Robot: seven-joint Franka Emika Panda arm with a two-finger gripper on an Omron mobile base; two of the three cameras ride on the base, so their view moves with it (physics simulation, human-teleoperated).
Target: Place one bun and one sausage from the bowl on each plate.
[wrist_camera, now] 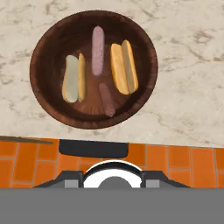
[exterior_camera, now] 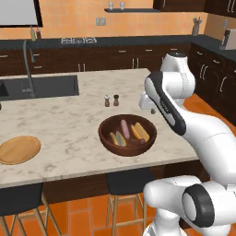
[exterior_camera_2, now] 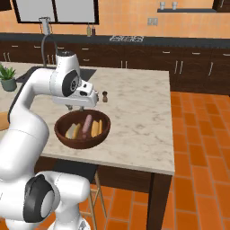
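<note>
The dark wooden bowl sits near the counter's front edge. In it lie two buns, one pale and one golden, and two pinkish sausages. A tan-orange wooden plate lies flat and bare far to the left on the counter. My gripper hangs pointing down above the bowl's far rim, clear of the food and holding nothing. Its fingers are too small to read.
Two small shakers stand just behind the bowl. A sink with a tall faucet is set into the counter's far left. Dark stools stand under the front edge. A potted plant stands at the far left.
</note>
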